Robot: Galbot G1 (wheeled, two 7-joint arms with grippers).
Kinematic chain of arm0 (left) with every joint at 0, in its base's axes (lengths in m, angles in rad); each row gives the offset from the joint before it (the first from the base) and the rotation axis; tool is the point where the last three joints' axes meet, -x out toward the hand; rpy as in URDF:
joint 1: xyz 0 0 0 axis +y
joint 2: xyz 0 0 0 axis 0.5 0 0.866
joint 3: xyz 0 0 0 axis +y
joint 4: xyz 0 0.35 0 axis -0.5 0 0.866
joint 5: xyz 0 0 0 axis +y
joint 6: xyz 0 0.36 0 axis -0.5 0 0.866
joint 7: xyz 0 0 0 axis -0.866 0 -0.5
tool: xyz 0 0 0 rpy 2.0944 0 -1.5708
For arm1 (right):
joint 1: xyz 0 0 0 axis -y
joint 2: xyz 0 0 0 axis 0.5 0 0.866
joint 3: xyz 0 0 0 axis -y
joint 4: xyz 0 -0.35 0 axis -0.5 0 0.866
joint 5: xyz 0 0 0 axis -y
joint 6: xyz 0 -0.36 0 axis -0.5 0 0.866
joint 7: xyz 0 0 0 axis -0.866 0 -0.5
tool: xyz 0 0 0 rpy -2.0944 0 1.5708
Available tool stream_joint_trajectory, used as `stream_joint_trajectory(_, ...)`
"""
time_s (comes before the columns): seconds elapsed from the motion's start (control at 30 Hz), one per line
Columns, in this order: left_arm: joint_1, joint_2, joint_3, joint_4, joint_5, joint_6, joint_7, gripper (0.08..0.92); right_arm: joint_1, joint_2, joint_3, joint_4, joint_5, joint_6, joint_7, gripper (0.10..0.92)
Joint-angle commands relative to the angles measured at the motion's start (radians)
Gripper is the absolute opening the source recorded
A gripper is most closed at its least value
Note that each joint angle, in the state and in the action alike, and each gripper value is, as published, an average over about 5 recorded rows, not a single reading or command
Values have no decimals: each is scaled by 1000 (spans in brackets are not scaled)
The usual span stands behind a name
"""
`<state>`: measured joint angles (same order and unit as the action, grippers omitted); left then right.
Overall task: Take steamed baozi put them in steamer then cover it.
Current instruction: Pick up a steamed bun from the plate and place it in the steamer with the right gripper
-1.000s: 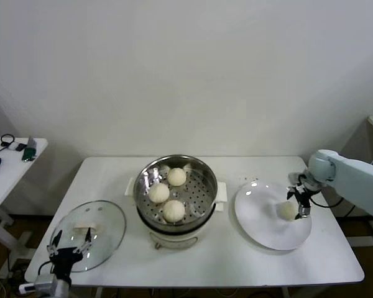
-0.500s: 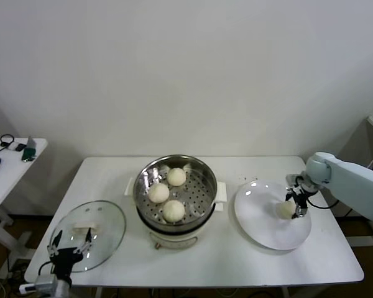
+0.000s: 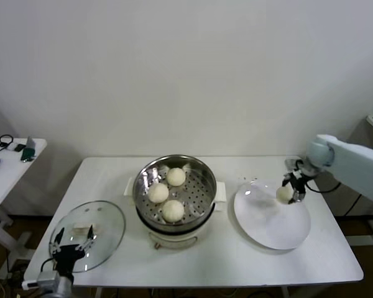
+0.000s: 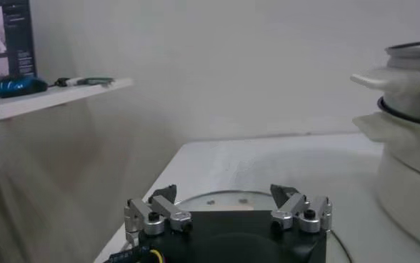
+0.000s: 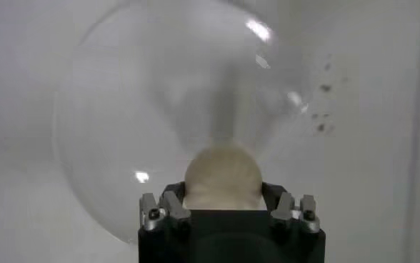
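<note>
The right gripper [image 3: 292, 188] has its jaws clenched on a steamed baozi [image 3: 284, 194] above the white plate [image 3: 267, 223]; the left gripper [image 4: 224, 211], jaws released, waits over the cover [image 3: 105, 233].

Setting: looks like a lab or test room, not a home kitchen. Bare white wall [image 3: 186, 68], no cupboards, sink or stove in view. A plain white folding table [image 3: 193, 261] serves as the bench; the steamer [image 3: 175, 192] on it is a standalone electric unit. To the left, a second small white table [image 3: 12, 164] carries cables and small devices, and a monitor [image 4: 6, 36] stands on it.
</note>
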<state>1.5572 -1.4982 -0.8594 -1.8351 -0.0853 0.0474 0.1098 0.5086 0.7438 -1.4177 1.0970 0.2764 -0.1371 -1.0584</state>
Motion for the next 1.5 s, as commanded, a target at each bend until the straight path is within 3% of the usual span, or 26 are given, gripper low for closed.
stream_joint_trajectory(0.03, -4, -1, 6, -3, 1, 1, 1, 823, 511, 91, -268, 147, 306, -28, -44, 704)
stream_joint_trajectory(0.23, -5, -5, 14, -6, 0, -1, 0, 823, 636, 202, -235, 225, 424, -71, -44, 704)
stream_joint_trajectory(0.53, -5, -4, 9, -25, -6, 8, 3, 823, 490, 326, -107, 347, 510, -187, 54, 704)
stream_joint_trajectory(1.5, -6, 10, -14, -9, -21, 6, 6, 823, 137, 416, -103, 275, 266, -211, 155, 704)
